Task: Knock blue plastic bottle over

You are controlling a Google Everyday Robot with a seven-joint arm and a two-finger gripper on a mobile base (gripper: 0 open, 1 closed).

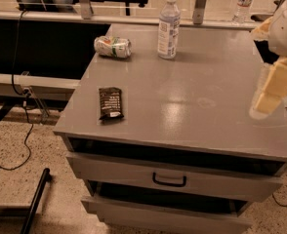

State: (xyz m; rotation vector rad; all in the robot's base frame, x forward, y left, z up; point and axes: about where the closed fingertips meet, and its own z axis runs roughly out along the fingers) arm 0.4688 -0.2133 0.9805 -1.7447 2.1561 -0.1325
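The blue plastic bottle [168, 27] stands upright near the far edge of the grey cabinet top [192, 96]. It is clear and bluish, with a white cap and a pale label. My gripper [261, 106], cream-coloured below a white arm, hangs over the right edge of the cabinet top. It is well to the right of the bottle and nearer the camera, apart from it and holding nothing that I can see.
A crushed green-white can [112, 47] lies on its side left of the bottle. A dark snack packet [110, 102] lies flat near the front left. A smaller clear bottle [244, 3] stands far back right. Drawers with a black handle [169, 180] are below.
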